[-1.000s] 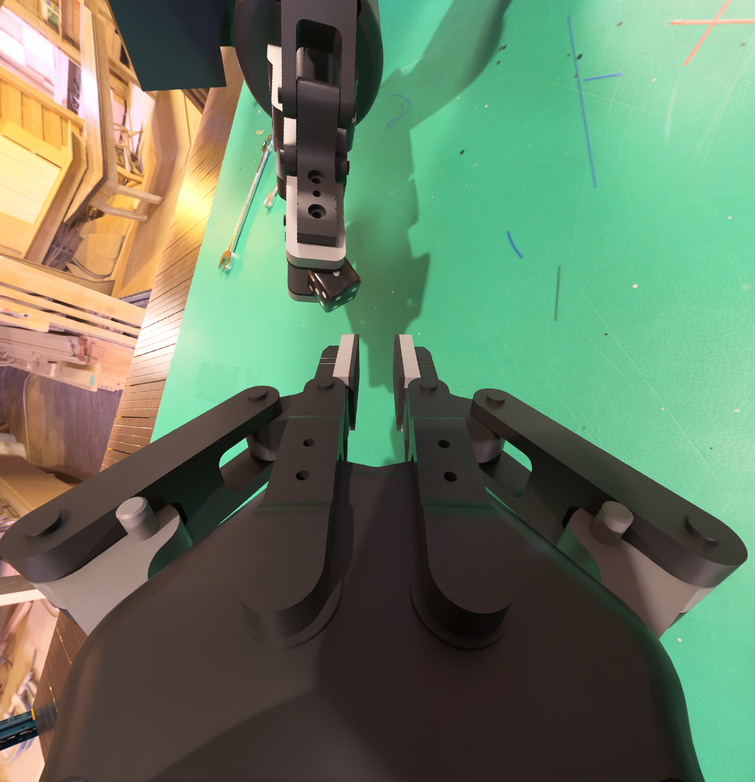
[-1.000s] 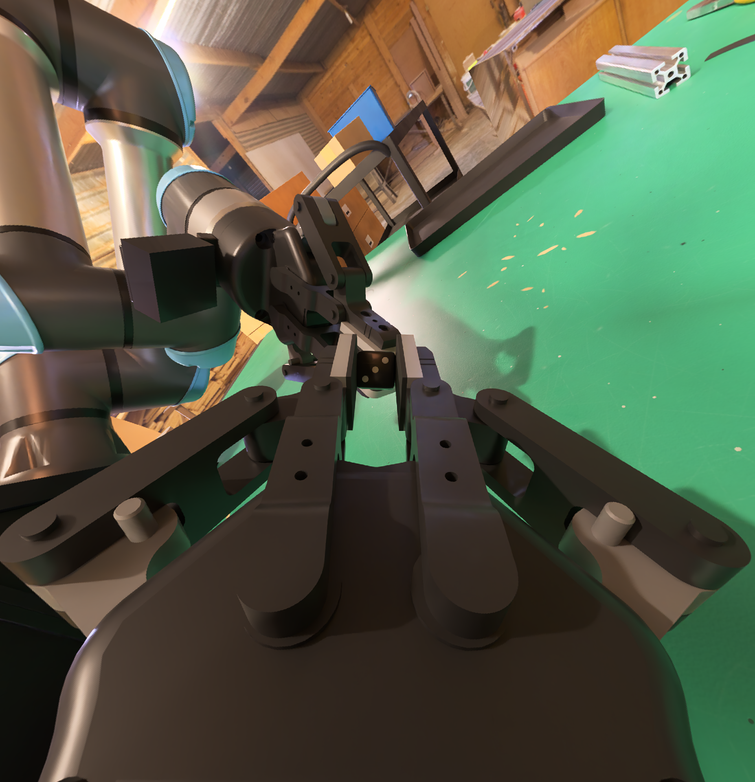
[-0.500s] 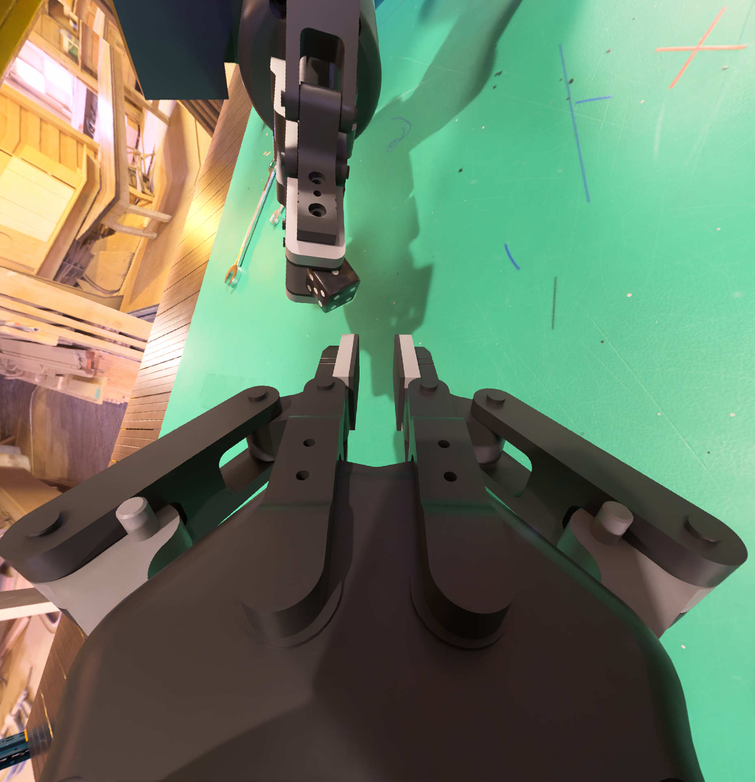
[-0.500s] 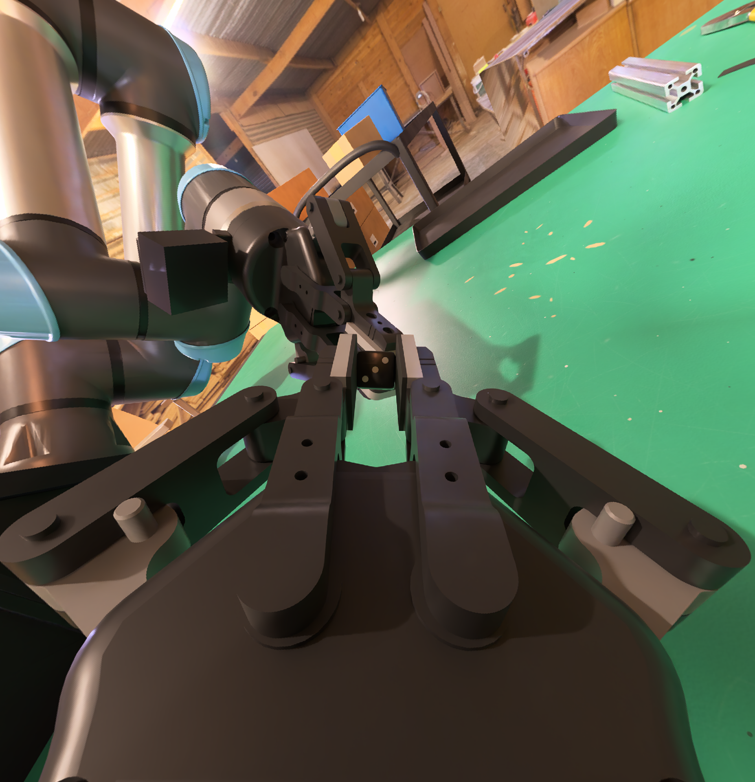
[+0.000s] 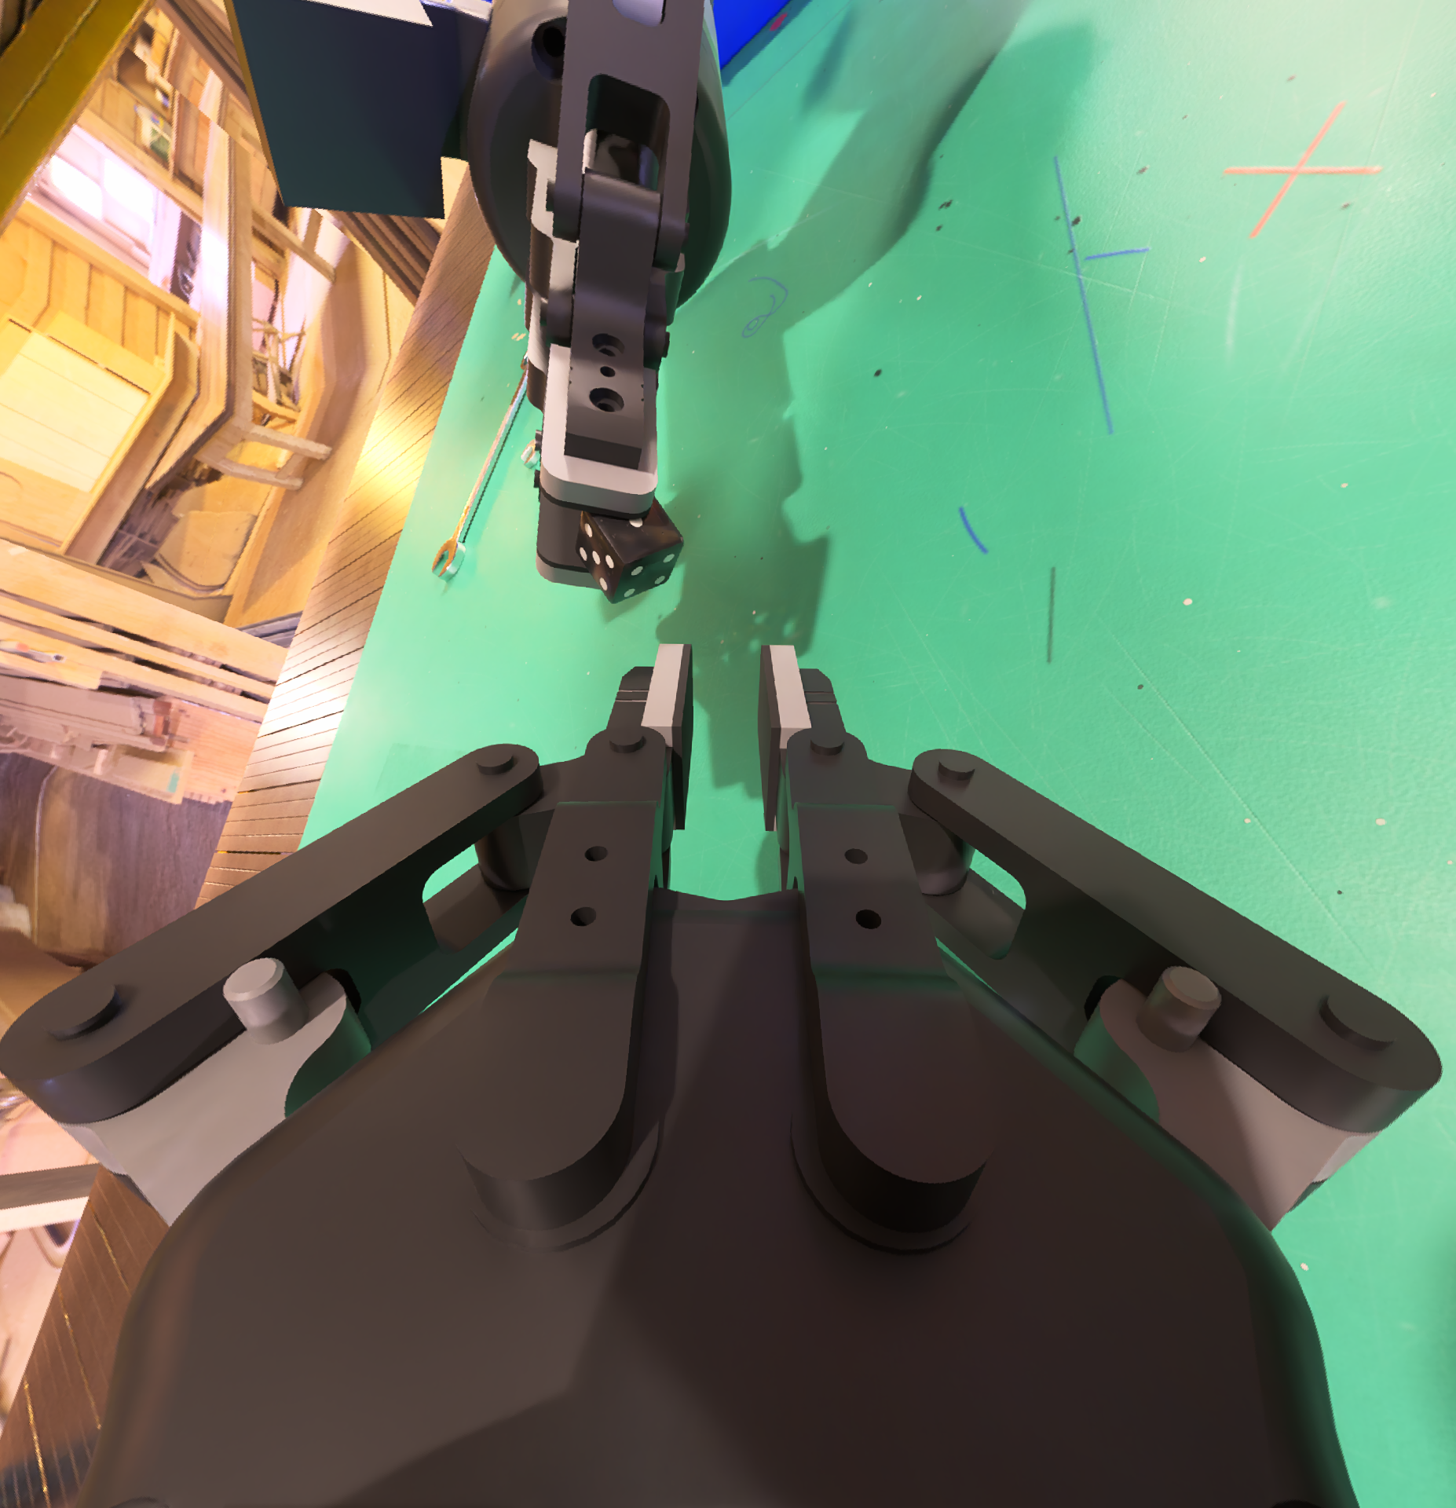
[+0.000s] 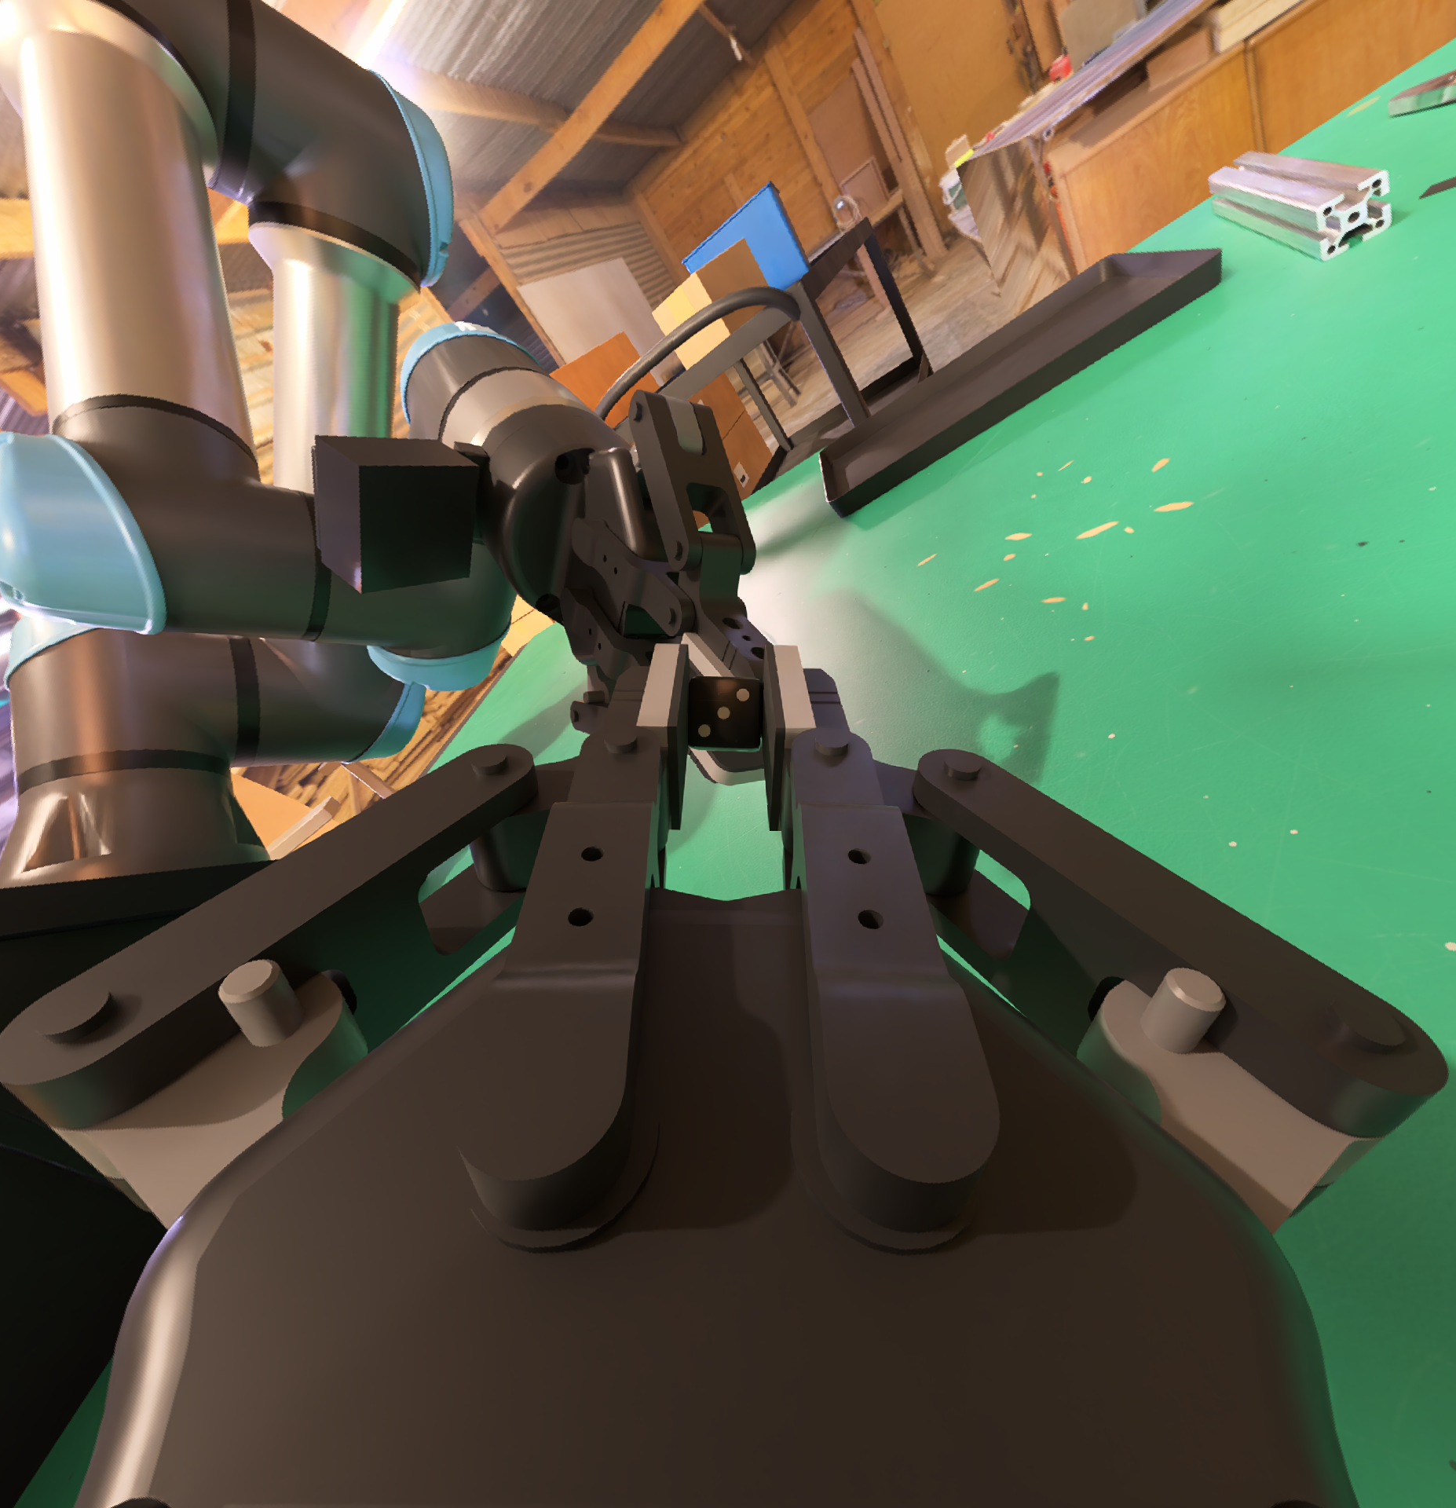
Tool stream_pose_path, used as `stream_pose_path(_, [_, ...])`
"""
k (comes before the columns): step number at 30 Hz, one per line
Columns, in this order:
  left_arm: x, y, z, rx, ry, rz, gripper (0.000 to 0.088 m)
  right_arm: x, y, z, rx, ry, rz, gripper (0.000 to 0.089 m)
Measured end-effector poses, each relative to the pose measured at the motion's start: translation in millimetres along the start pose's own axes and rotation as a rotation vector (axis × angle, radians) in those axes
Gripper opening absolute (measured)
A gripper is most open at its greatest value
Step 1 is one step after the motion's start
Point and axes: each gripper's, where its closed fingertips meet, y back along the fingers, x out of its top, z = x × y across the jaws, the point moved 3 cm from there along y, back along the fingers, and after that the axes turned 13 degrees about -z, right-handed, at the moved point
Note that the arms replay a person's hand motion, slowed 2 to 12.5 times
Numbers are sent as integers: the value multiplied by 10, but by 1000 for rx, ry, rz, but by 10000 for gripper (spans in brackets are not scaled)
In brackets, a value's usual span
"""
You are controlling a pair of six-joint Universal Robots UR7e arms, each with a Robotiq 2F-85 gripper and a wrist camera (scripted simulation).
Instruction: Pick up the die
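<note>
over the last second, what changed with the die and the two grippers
Little changed. The right gripper is clamped on the black die, as before, and has carried it slightly further over the green table. The left gripper is empty with a narrow gap, unchanged. The wrench has not moved.

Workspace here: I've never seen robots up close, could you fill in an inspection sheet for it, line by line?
Surface: green mat, scuffed, with pen marks and pale flecks.
Job's things: black die with white pips, clamped off the mat.
Clutter: wrench near the mat's edge; aluminium rail; long black tray.
Hands: right hand shut on the die; left hand holds nothing, a narrow gap between its pads, pointing toward the die.
Cables: one black cable looping behind the left hand.
Surroundings: wooden workshop walls, beams and benches.
</note>
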Motion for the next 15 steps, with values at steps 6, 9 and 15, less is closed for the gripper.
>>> stream_pose_path(6, [11, 9, -2, 0, 4, 13, 147, 20, 7, -27, 11, 14, 11, 163])
stream_pose_path(9, [19, 11, 2, -5, 11, 23, 147, 26, 10, -37, 14, 19, 13, 163])
stream_pose_path(15, [35, 15, 8, -16, 25, 43, 146, 36, 18, -54, 16, 31, 15, 163])
